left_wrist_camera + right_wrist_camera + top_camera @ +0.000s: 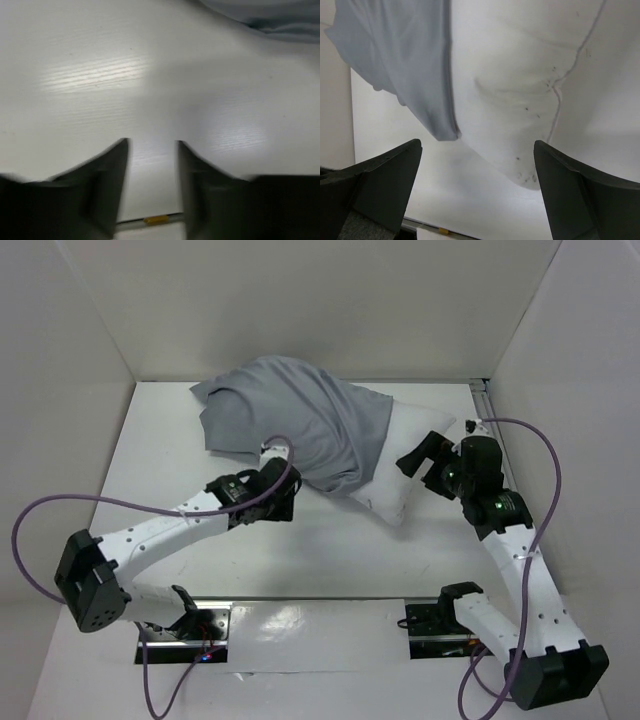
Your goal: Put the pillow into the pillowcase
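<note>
The white pillow [410, 455] lies at the back middle of the table. Its left and middle part is covered by the blue-grey pillowcase [290, 420]; its right end sticks out bare. My right gripper [418, 462] is wide open and empty beside the pillow's bare right end. In the right wrist view the gripper [477, 145] faces the pillow [520, 100] and the pillowcase's hem [405, 60]. My left gripper [283, 498] is open and empty over bare table, just in front of the pillowcase's near edge. In the left wrist view the gripper [152, 142] is blurred and the pillowcase [280, 20] is at the top right.
White walls [80, 390] enclose the table on the left, back and right. A metal rail [320, 612] with the arm bases runs along the near edge. A purple cable [45, 515] loops off the left arm and another [545, 455] off the right arm.
</note>
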You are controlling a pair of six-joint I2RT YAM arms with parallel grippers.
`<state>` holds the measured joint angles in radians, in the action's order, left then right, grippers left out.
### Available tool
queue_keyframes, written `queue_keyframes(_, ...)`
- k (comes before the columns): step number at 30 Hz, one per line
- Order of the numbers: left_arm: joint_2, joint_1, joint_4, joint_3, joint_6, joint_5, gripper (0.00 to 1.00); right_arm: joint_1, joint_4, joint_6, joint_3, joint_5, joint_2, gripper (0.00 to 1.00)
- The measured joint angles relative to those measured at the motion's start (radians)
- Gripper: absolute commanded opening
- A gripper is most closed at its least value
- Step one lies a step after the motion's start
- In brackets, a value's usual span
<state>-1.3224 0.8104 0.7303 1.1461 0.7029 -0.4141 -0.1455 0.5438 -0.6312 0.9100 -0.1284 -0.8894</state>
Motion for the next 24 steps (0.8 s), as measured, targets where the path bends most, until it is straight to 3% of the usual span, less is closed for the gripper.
queue_keyframes(1, -0.006, 0.014, -0.042, -0.051, 0.007, 0.008, 0.91, 0.000, 0.022, 0.002, 0.000, 0.002, 0.018, 1.00)
queue_keyframes(3, -0.036, 0.058, -0.133, -0.136, 0.019, 0.023, 1.00, 0.000, 0.063, 0.003, 0.000, 0.006, 0.043, 1.00)
queue_keyframes(9, -0.207, 0.164, -0.404, -0.200, -0.026, 0.002, 1.00, 0.000, 0.131, 0.005, -0.002, 0.008, 0.069, 1.00)
queue_keyframes(18, -0.462, 0.166, -0.661, -0.090, -0.186, -0.111, 0.94, 0.009, 0.163, 0.005, -0.002, 0.007, 0.072, 1.00)
queue_keyframes(24, -0.499, 0.149, -0.777, -0.082, -0.237, -0.129, 0.78, 0.009, 0.179, 0.004, -0.003, 0.000, 0.072, 1.00)
